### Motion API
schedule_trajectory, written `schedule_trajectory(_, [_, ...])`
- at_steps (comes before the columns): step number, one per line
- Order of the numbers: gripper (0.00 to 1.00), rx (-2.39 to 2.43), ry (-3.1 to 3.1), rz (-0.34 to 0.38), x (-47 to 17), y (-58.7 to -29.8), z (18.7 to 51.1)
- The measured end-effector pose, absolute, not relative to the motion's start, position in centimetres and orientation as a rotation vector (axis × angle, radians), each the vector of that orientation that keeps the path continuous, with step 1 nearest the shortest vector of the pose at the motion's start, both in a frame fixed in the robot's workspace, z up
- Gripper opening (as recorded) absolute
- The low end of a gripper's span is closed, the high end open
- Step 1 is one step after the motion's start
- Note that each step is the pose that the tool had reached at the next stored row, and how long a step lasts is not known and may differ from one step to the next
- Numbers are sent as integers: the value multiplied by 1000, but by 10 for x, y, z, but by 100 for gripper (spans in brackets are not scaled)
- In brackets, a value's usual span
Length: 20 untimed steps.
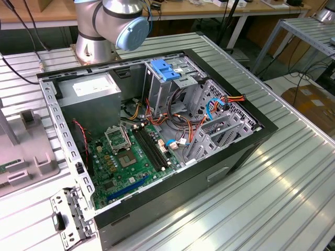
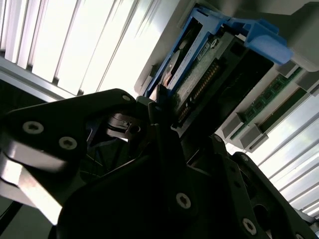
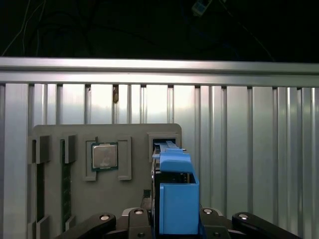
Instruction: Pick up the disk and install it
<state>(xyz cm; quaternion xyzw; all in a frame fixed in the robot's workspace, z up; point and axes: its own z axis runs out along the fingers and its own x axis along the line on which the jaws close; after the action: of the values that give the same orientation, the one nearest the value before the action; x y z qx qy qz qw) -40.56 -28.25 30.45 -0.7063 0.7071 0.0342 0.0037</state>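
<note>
Standing on edge in the first wrist view, the disk [image 3: 174, 194] with blue side rails is pinched between the jaws of the gripper [image 3: 174, 221], its far end at a recess of the grey tray [image 3: 55, 137], just beside the tray's processor chip [image 3: 104, 156].

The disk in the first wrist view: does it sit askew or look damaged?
Nothing stands out. The disk sits straight in the pincer, and no damage shows. The grey tray lies behind it.
</note>
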Motion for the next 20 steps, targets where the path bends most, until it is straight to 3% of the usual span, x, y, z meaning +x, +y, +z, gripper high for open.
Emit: schedule_trajectory(20, [36, -2214, 2216, 107, -406, -283, 314])
